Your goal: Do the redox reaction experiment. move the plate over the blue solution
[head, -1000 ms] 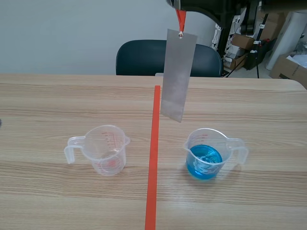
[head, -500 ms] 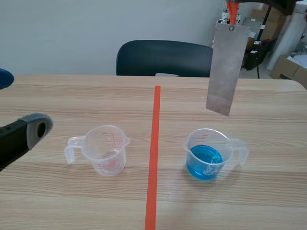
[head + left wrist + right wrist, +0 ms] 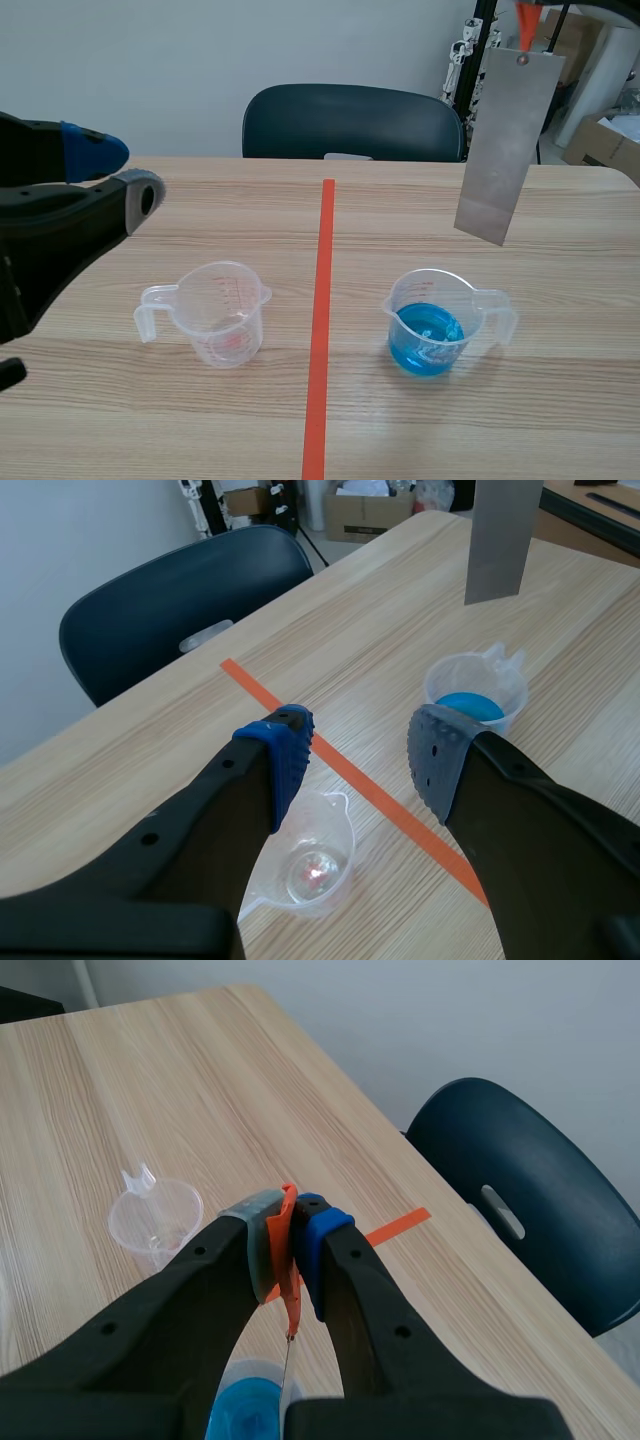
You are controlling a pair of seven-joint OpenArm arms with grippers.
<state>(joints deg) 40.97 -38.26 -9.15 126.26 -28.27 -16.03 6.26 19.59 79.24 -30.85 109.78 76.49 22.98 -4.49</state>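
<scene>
Right wrist view: right gripper (image 3: 288,1228) clamps the orange tag (image 3: 290,1300) so the plate (image 3: 505,145) hangs over the blue-solution cup (image 3: 432,320) for dipping; left gripper (image 3: 355,750) is partly open and empty, apart from that cup.

2 clear beakers on 1 desk (image 3: 150,420) — 1 blue-filled beaker (image 3: 440,322), 1 red-marked beaker (image 3: 226,312) — plus 1 grey metal plate (image 3: 505,145) and 1 dark chair (image 3: 340,120).

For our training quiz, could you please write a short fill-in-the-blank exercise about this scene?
The right gripper holds the metal plate by an ____ tab.
The cup right of the tape line holds ____ liquid.
The left gripper is ____.
Missing words: orange, blue, open.
</scene>
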